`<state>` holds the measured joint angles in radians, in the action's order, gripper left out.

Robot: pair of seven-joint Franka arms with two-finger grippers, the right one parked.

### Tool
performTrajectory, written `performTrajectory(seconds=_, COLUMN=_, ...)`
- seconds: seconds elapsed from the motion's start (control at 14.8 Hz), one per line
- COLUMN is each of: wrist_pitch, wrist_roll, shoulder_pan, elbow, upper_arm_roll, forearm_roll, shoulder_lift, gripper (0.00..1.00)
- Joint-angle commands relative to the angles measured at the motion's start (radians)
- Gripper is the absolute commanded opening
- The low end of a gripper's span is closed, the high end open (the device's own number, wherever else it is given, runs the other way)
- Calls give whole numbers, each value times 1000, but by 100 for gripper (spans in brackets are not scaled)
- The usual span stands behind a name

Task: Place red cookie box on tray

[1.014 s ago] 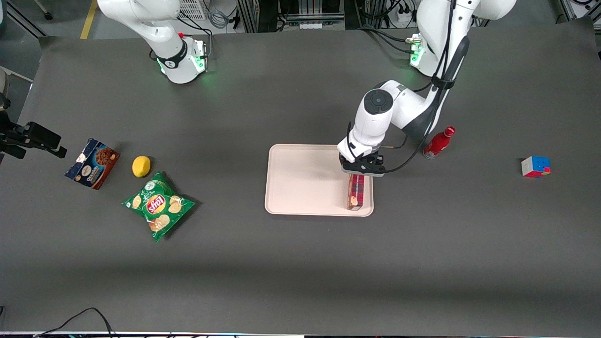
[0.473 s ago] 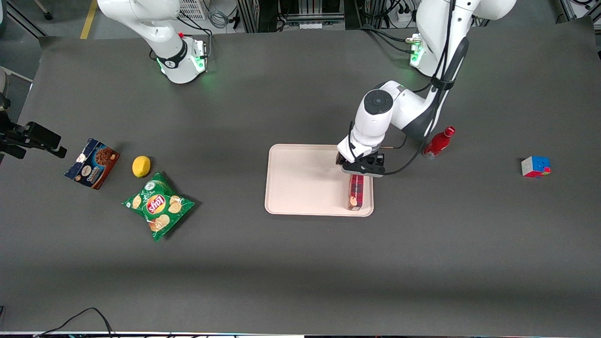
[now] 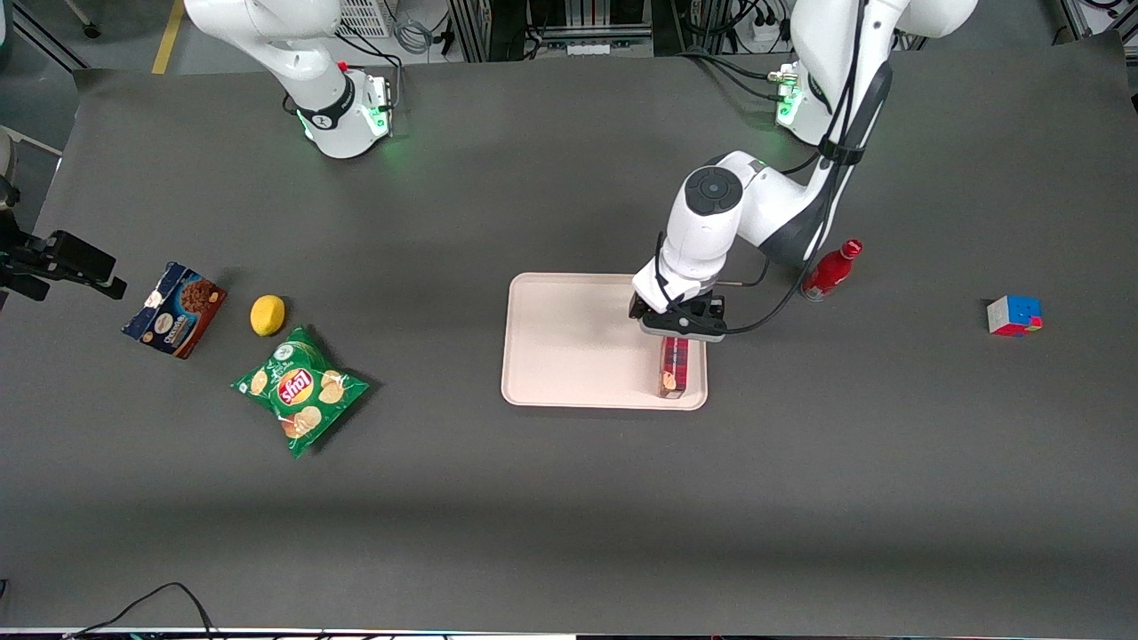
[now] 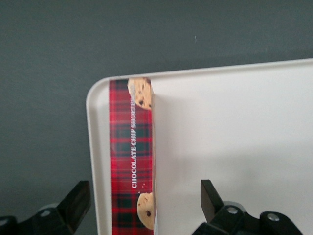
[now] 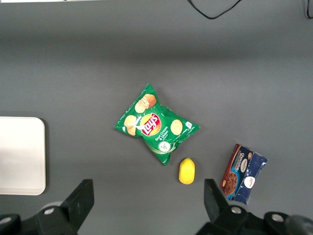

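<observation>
The red cookie box [image 3: 673,369] is a long dark-red tartan carton lying on the pale tray [image 3: 578,342], along the tray's edge toward the working arm's end. It also shows in the left wrist view [image 4: 131,156], flat against the tray's rim [image 4: 95,161]. The left arm's gripper [image 3: 677,327] hangs just above the box's end farther from the front camera. Its fingers [image 4: 74,199] are spread wide, one on each side of the box, and touch nothing. The box lies free.
A red bottle [image 3: 830,269] stands beside the tray toward the working arm's end; a colour cube [image 3: 1013,315] lies farther that way. Toward the parked arm's end lie a green chip bag [image 3: 300,389], a lemon [image 3: 267,315] and a blue-and-brown cookie box [image 3: 174,308].
The left arm's gripper has risen a little and moved slightly toward the front camera. The red cookie box stays put on the tray.
</observation>
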<state>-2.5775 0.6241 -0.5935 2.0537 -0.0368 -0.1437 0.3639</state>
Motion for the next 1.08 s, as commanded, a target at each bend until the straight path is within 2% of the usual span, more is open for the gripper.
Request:
performTrajectory(seconds=0.0, wrist_pitch=377, wrist_roll=-12, shoulder_pan=6, elbow=-220, upper_arm_roll=-2, forearm_roll=9, shoulder_lift=-54, gripper=100)
performTrajectory(seconds=0.14, wrist_pitch=491, wrist_roll=-55, shoulder_pan=32, elbow=-259, upper_arm_roll=-2, forearm_roll=41, shoulder_lift=-126, gripper=100)
performTrajectory(seconds=0.2, wrist_pitch=520, wrist_roll=-134, shoulder_pan=65, elbow=-257, upper_arm_roll=-2, forearm_roll=52, shoulder_lift=-173, gripper=100)
performTrajectory(seconds=0.41, wrist_pitch=641, wrist_roll=-396, shoulder_pan=226, elbow=-257, upper_arm_roll=0, forearm_roll=116, shoulder_lift=-285, gripper=100)
performTrajectory(seconds=0.74, wrist_pitch=697, wrist_roll=-745, shoulder_pan=496, elbow=-290, upper_arm_roll=71, forearm_roll=111, shoulder_lift=-338, gripper=100)
performTrajectory(seconds=1.01, wrist_pitch=714, wrist_roll=-689, shoulder_pan=546, elbow=-303, upper_arm_roll=74, forearm_roll=108, shoulder_lift=-327, gripper=100)
